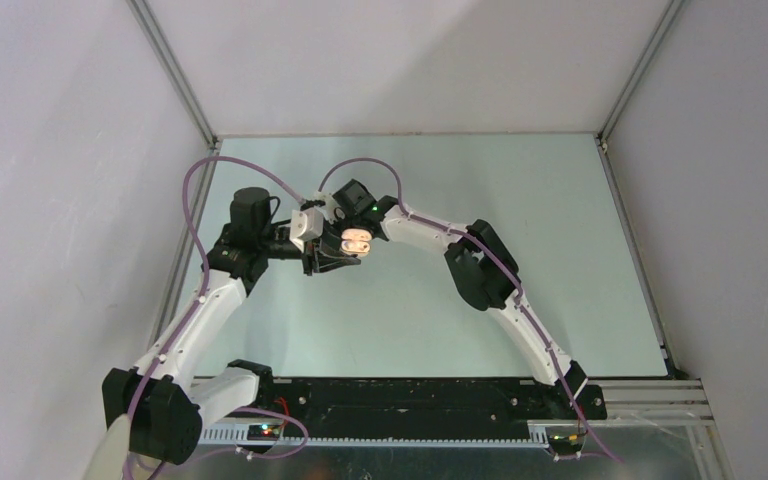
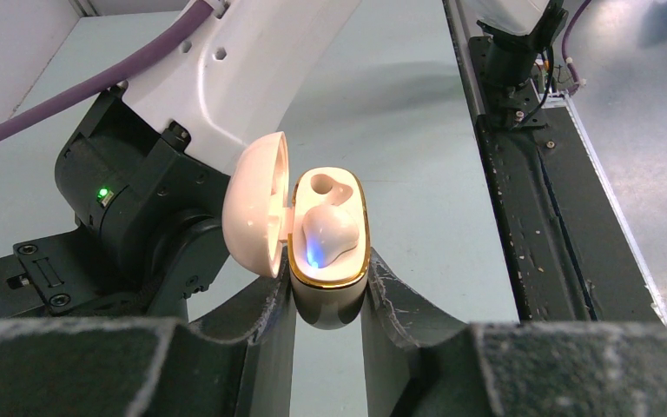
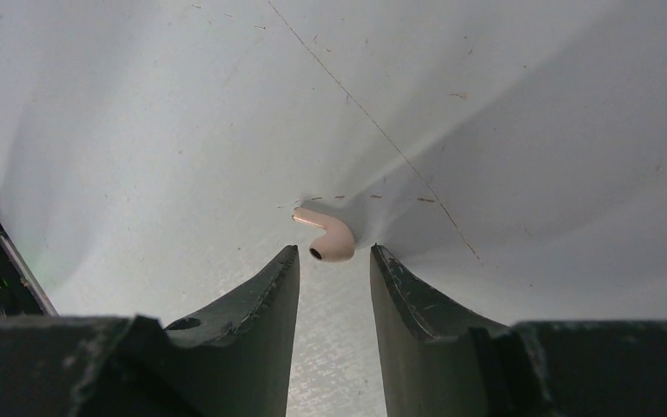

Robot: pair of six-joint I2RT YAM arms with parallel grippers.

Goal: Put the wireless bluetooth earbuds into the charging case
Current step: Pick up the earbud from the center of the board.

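Pinching (left fingers [image 2: 269, 321]): cream charging case [image 2: 330, 300], gold rim, lid [image 2: 256, 204] open; one cream-white earbud [image 2: 330, 234] seated, blue glow.
Spread (right fingers [image 3: 269, 295]): pinkish-cream stemmed earbud [image 3: 328, 233] at tips, on pale surface [image 3: 182, 130].

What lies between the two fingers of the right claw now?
A cream earbud lies on the table at the mouth of the right claw, touching neither finger; the right wrist view shows it.

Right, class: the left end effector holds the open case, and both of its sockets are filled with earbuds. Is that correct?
Not quite. The left end effector does hold the open case, but only one socket holds an earbud; the other socket is empty. The left wrist view shows this.
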